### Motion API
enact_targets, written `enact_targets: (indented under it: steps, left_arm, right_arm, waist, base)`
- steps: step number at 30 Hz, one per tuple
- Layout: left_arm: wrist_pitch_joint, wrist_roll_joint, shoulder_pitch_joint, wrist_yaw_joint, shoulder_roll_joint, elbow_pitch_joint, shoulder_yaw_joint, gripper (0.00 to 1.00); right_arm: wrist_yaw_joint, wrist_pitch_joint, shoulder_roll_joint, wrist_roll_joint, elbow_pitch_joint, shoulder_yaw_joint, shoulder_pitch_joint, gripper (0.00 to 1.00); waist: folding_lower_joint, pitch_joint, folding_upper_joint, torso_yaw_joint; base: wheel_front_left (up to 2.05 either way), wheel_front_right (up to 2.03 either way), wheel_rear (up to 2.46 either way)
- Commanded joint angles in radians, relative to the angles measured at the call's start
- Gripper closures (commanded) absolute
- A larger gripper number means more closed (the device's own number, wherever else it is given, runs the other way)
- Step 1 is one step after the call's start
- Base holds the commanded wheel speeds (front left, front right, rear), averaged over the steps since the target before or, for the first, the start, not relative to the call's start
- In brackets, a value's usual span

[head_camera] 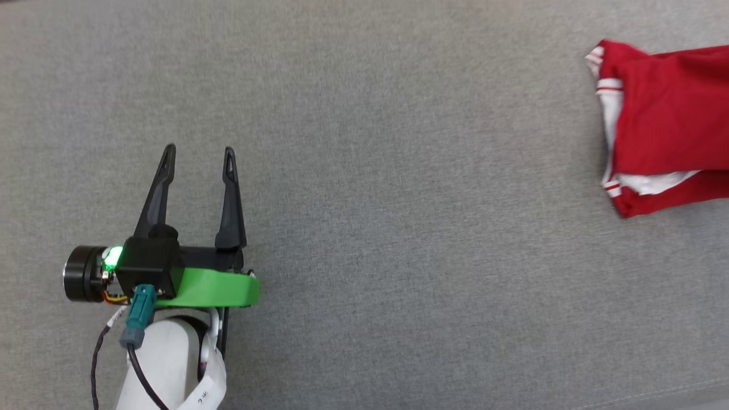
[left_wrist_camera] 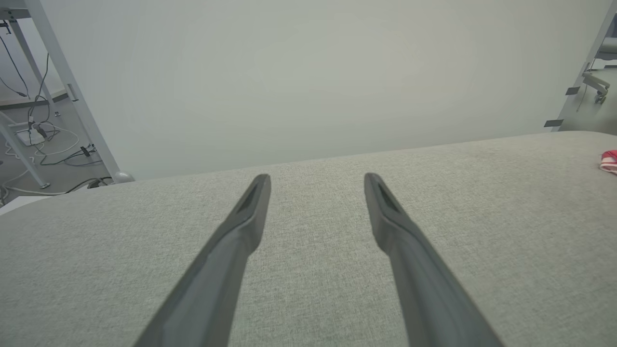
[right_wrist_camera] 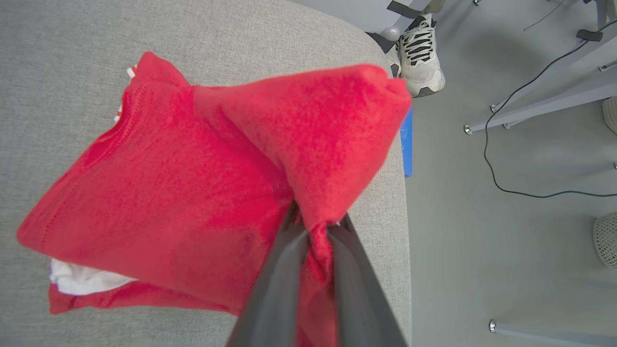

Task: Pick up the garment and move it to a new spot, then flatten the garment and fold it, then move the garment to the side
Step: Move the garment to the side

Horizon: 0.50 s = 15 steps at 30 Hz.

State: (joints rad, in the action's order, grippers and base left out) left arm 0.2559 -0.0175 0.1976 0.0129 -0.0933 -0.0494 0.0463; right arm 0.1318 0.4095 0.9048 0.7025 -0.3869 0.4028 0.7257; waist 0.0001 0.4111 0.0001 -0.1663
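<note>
The garment (head_camera: 666,125), a red jersey with white sleeve parts and striped trim, lies folded at the far right of the grey surface. In the right wrist view my right gripper (right_wrist_camera: 315,224) is shut on a pinched fold of the garment (right_wrist_camera: 183,193), lifting one red corner near the surface's right edge. A white layer pokes out at the garment's lower left. My left gripper (head_camera: 198,155) stands open over bare fabric at the lower left, far from the jersey. Seen from the left wrist, the left gripper (left_wrist_camera: 316,180) holds nothing, and a scrap of the garment (left_wrist_camera: 609,161) shows at the right edge.
The grey padded surface (head_camera: 364,228) has free room across its left and middle. Its right edge drops to the floor, where a person's sneaker (right_wrist_camera: 422,53), table legs and a black cable (right_wrist_camera: 506,159) lie. Metal frame legs and cables (left_wrist_camera: 33,125) stand beyond the far left edge.
</note>
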Motion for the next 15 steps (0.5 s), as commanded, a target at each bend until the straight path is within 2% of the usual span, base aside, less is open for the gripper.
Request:
enact_targets:
  steps: [1,10,15]
  left_arm:
    - [0.006,0.008,0.026,-0.004,-0.006,-0.01,0.001,0.0]
    - [0.006,0.009,0.073,-0.003,-0.008,-0.038,0.009,0.0]
    - [0.006,0.006,0.078,0.003,-0.006,-0.036,0.009,0.0]
  right_arm:
    - [-0.001,0.004,0.009,-0.011,-0.027,-0.01,0.029,1.0]
    - [-0.001,-0.011,0.054,-0.057,-0.22,-0.098,0.132,1.0]
    - [-0.001,-0.042,0.039,-0.075,-0.286,-0.12,0.163,1.0]
  waist:
    - [-0.0001,0.111,-0.0001,0.024]
    - [-0.0001,0.183,-0.0001,0.053]
    - [-0.0001,0.181,-0.0001,0.057]
  base:
    - [0.0,0.0,0.0]
    - [0.0,0.0,0.0]
    - [0.0,0.0,0.0]
